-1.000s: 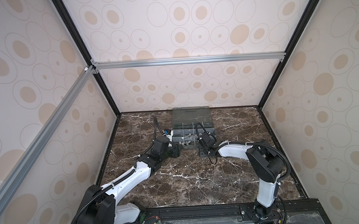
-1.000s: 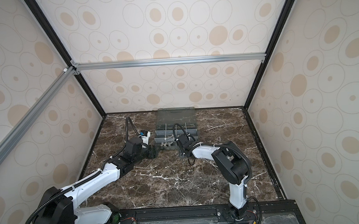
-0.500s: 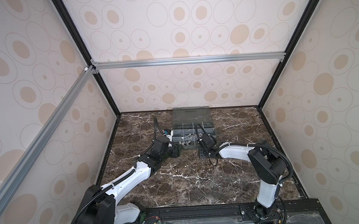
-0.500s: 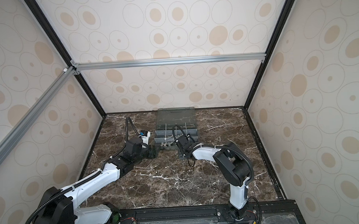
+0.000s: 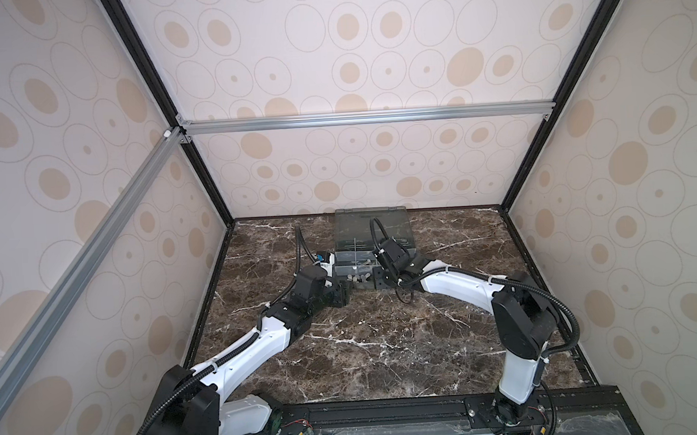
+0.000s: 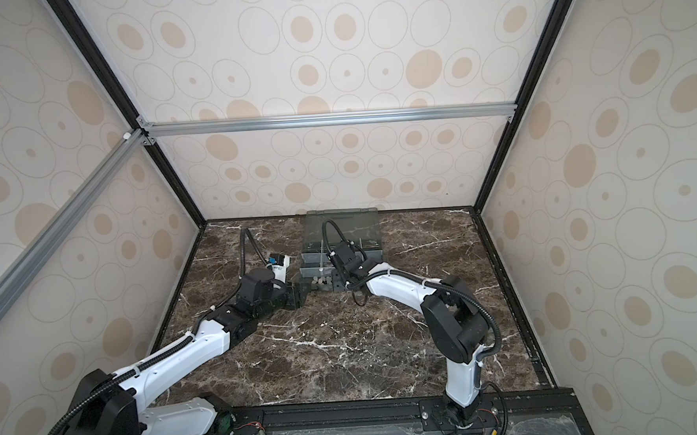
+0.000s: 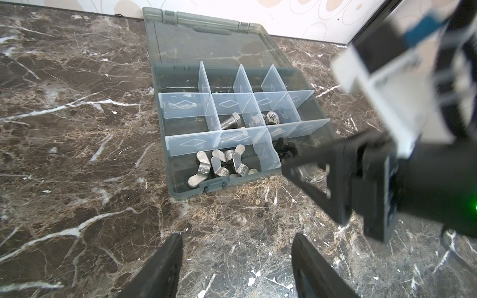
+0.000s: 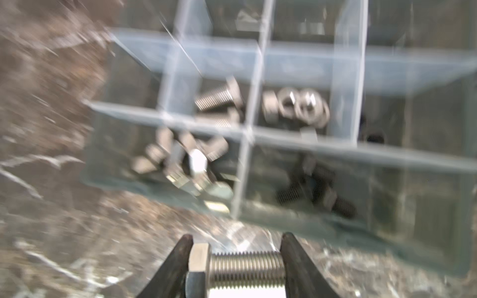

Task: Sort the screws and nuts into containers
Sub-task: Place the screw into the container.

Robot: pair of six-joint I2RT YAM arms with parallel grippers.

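A silver screw [image 8: 245, 268] lies crosswise in the right gripper [image 8: 237, 240]. Its jaws pinch the screw end to end, head against one and shank tip against the other, just in front of the organiser box [image 7: 185, 192] above the tabletop [image 7: 77, 129]. A moulded mark on the open lid [image 7: 206, 43] is too small to read. The left gripper [image 7: 237, 238] hovers near the box front, jaws spread wide and empty. Inside the box, one compartment holds two silver screws [image 7: 229, 121], with about three hex nuts [image 8: 296, 105] in the compartment beside them. In the front row lie some five wing nuts [image 7: 219, 165], and next to those two black screws [image 8: 291, 193].
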